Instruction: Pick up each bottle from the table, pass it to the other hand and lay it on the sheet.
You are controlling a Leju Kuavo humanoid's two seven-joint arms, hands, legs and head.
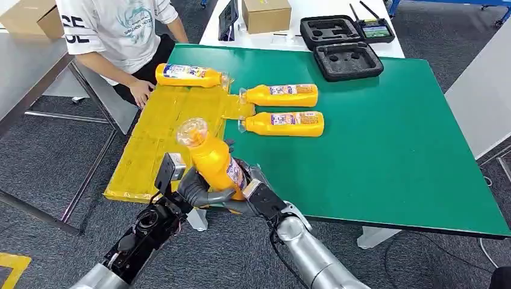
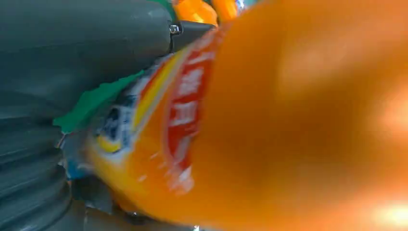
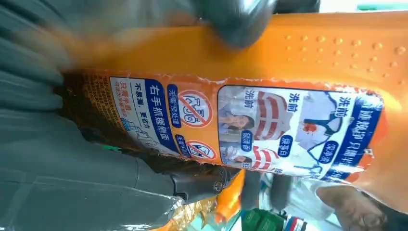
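Observation:
An orange bottle (image 1: pixel 212 158) with a clear cap stands nearly upright above the near edge of the green table (image 1: pixel 385 150), beside the yellow sheet (image 1: pixel 158 139). Both hands are on its lower body: my left hand (image 1: pixel 196 190) is open around it from the left and my right hand (image 1: pixel 248 185) grips it from the right. Up close, the bottle (image 2: pixel 269 125) lies against my left hand's thumb (image 2: pixel 86 43). Its label (image 3: pixel 250 127) sits between my right hand's thumb (image 3: pixel 96 192) and fingers (image 3: pixel 235 21). One bottle (image 1: pixel 188 74) lies on the sheet's far end. Two more bottles (image 1: pixel 283 95) (image 1: pixel 286 123) lie on the table.
A person sits at the far left corner with a hand (image 1: pixel 141 93) on the sheet. Two black foam cases (image 1: pixel 340 45), a small device (image 1: pixel 375 29) and a cardboard box (image 1: pixel 265 14) stand at the back. A grey table (image 1: pixel 24 72) is to the left.

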